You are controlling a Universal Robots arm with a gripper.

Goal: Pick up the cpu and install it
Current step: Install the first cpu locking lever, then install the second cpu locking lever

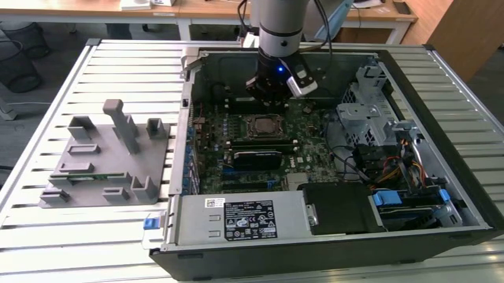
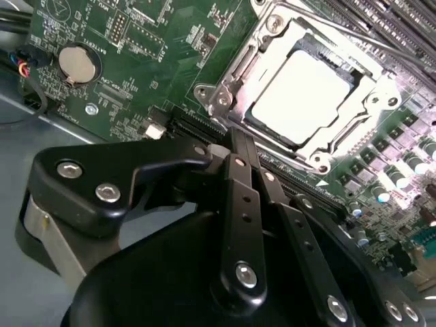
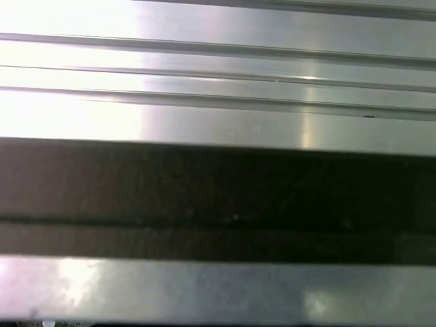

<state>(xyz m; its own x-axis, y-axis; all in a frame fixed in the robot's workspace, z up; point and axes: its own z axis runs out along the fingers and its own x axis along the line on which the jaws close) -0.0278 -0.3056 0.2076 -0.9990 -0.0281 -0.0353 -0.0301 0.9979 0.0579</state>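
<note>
Item: open computer case (image 1: 441,76), holding motherboard (image 2: 157,61). I am seeing the cpu (image 2: 300,95) sitting in its socket (image 2: 228,71); gripper (image 2: 238,146) is hovering just above, fingers together, gripping nothing. Grey holder (image 1: 106,159) is lying outside on the table (image 1: 79,236)

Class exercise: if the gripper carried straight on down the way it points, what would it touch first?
Probably the green motherboard just behind the socket, not the cpu; the gripper hangs above it, though depth is unclear.

Print on power supply label (image 1: 250,219), motherboard (image 2: 102,48) seemingly illegible.
</note>
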